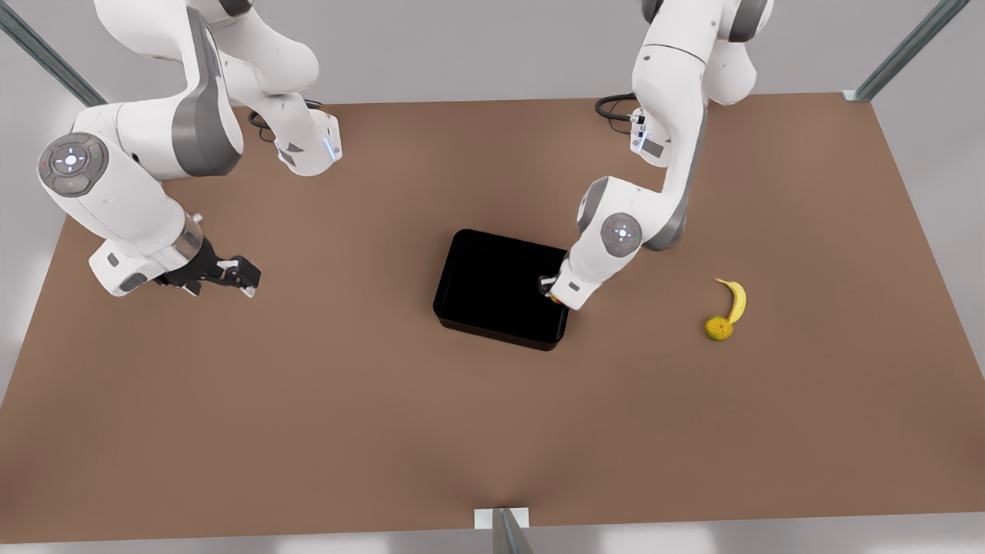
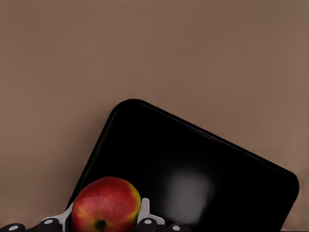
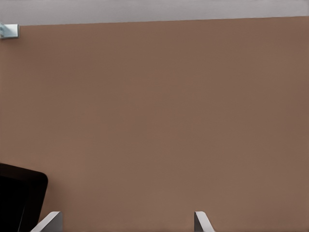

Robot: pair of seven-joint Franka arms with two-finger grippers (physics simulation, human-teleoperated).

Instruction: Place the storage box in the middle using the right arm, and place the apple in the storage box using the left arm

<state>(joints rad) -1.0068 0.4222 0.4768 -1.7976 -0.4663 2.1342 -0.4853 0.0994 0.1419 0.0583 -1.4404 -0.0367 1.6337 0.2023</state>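
Observation:
The glossy black storage box (image 1: 492, 285) lies near the middle of the brown table, slightly turned. My left gripper (image 1: 551, 291) is the one on the front view's right, reaching down over the box's right-hand wall. In the left wrist view it (image 2: 106, 226) is shut on the red and yellow apple (image 2: 106, 205), with the box interior (image 2: 203, 174) just beyond. My right gripper (image 1: 245, 278) hovers open above bare table at the front view's left, well apart from the box. In the right wrist view its fingers (image 3: 50, 223) are spread wide, with a box corner (image 3: 19, 193) at the picture's edge.
A yellow banana (image 1: 735, 298) and a yellow-green lumpy fruit (image 1: 719, 328) lie touching at the front view's right. Black cables (image 1: 616, 108) sit by the arm bases at the back. A metal bracket (image 1: 502, 519) marks the near table edge.

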